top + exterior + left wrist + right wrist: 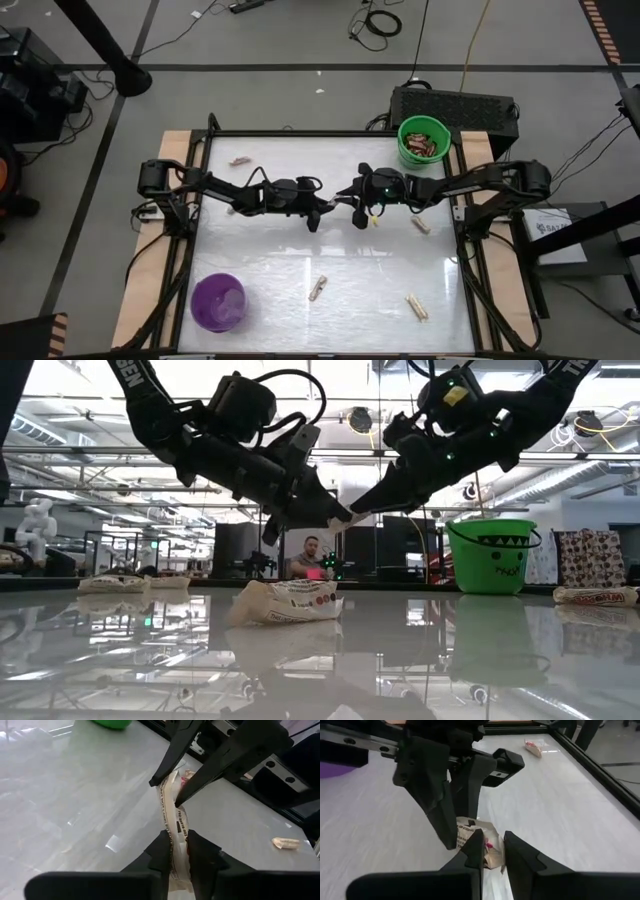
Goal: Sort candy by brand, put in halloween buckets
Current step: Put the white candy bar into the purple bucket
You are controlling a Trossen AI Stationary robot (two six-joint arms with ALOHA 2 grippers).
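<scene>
Two arms meet over the middle of the white table point(300, 285), largest things in view, reaching in from opposite sides so that their grippers face tip to tip. We read this as a handover: the left gripper point(322, 208) has its fingers pinched narrow on one end of a pale cream candy bar point(172, 815), and the right gripper point(350, 203) has its fingers nearly closed on the other end, so the bar hangs in the air between them, clear of the tabletop. Passing it across makes sense to us, since the purple bucket point(217, 302) sits at the near left corner. The green bucket point(424, 140) stands at the far right corner, already holding dark red-brown bars, which suggests the brands are split by colour. Smaller still, loose pale bars wait on the table: one far left point(240, 159), one beside the right arm point(421, 225), two near the front edge point(318, 288) point(416, 306).
</scene>
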